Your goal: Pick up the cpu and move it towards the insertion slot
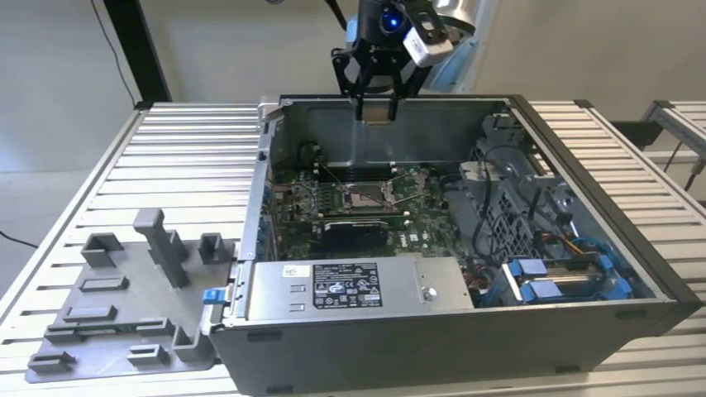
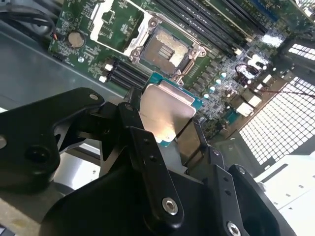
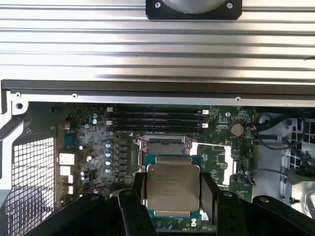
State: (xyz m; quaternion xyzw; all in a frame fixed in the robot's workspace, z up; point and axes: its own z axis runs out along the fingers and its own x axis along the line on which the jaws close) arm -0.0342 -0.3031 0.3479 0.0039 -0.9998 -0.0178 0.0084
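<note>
We saw the open computer case (image 1: 464, 331) lying below the gripper (image 1: 376, 110), its green board (image 3: 98, 147) facing up. The insertion slot (image 2: 164, 47) lay beneath and just ahead. The fingers (image 2: 147, 147) were clamped on the cpu (image 3: 173, 186), held high above the board.

The silvery square cpu (image 3: 173, 189) hangs above the open, dark-centred insertion slot (image 2: 164, 48) on the green board.

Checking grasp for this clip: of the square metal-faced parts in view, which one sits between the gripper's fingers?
The cpu, silvery face up between the gripper fingers; the insertion slot lies on the green board, dark-centred.
</note>
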